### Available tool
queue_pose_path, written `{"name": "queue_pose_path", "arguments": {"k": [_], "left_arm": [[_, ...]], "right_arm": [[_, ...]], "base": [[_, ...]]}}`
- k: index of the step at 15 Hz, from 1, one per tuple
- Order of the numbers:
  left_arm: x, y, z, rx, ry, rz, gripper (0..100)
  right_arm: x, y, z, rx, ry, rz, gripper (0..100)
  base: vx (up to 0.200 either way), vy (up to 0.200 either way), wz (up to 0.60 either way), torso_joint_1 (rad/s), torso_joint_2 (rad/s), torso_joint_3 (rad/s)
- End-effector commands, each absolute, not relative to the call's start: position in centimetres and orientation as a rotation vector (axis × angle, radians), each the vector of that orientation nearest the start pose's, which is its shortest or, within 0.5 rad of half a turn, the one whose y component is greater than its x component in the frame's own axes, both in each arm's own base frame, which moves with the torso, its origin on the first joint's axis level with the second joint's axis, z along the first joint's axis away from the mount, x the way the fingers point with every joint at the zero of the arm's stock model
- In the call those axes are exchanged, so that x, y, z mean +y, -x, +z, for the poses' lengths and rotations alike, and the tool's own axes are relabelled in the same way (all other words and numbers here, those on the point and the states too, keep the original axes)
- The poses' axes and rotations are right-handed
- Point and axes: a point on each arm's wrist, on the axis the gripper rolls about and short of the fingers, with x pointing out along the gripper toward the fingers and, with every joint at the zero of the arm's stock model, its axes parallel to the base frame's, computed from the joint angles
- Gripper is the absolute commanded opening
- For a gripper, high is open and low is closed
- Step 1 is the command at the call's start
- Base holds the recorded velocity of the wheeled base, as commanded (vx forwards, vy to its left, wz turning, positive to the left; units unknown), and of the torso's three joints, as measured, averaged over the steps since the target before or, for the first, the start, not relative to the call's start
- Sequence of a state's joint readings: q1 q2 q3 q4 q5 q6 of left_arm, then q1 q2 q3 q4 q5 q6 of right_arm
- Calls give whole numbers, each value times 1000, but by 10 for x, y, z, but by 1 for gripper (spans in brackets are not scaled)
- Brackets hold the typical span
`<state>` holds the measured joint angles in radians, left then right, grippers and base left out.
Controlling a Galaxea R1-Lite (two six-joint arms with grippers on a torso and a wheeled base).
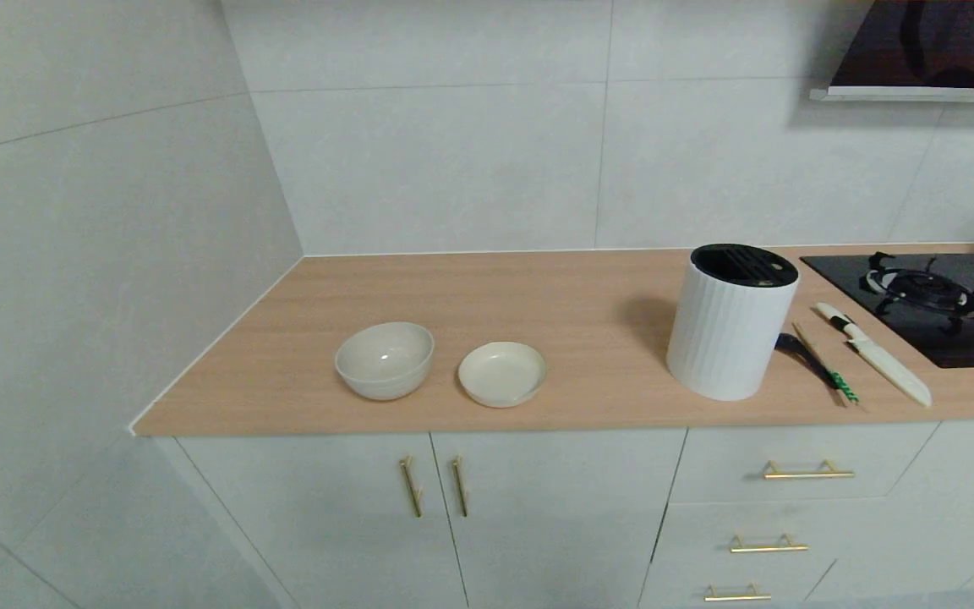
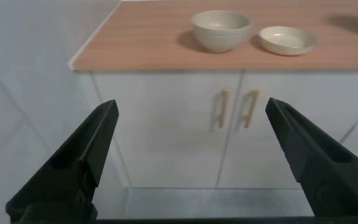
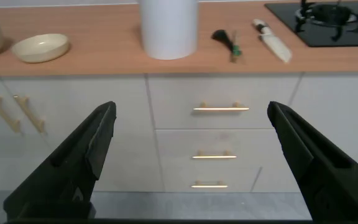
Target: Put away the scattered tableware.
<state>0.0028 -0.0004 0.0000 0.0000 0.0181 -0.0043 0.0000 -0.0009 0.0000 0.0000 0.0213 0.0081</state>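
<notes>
Tableware is seen scattered along a wooden counter (image 1: 538, 296).
A white ribbed holder (image 1: 730, 338) with a black slotted top is set right of centre. A cream bowl (image 1: 385, 359) and a shallow dish (image 1: 502, 373) are placed side by side, left of centre. A knife (image 1: 876, 353), chopsticks (image 1: 825, 365) and a black spoon (image 1: 794, 345) are laid at right. The left gripper (image 2: 190, 107) and right gripper (image 3: 191, 111) are spread wide.

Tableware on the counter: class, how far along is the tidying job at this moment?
Done: nothing visibly put away. In hand: nothing; the left pincer and right pincer are open and empty, in front of the cabinets. Left: the bowl and dish sit loose on the counter, and the knife, chopsticks and black utensil lie beside the white holder.
</notes>
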Motion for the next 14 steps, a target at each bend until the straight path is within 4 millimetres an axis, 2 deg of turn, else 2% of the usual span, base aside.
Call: {"name": "queue_pose_path", "arguments": {"k": [1, 9, 14], "left_arm": [[0, 23, 75, 0, 5, 21, 100], [0, 23, 75, 0, 5, 21, 100], [0, 23, 75, 0, 5, 21, 100]], "right_arm": [[0, 23, 75, 0, -8, 21, 100], [1, 23, 75, 0, -8, 23, 100], [1, 23, 75, 0, -8, 25, 100]], "base": [[0, 200, 0, 2, -2, 7], [0, 200, 0, 4, 1, 4], [0, 0, 0, 0, 0, 0]]}}
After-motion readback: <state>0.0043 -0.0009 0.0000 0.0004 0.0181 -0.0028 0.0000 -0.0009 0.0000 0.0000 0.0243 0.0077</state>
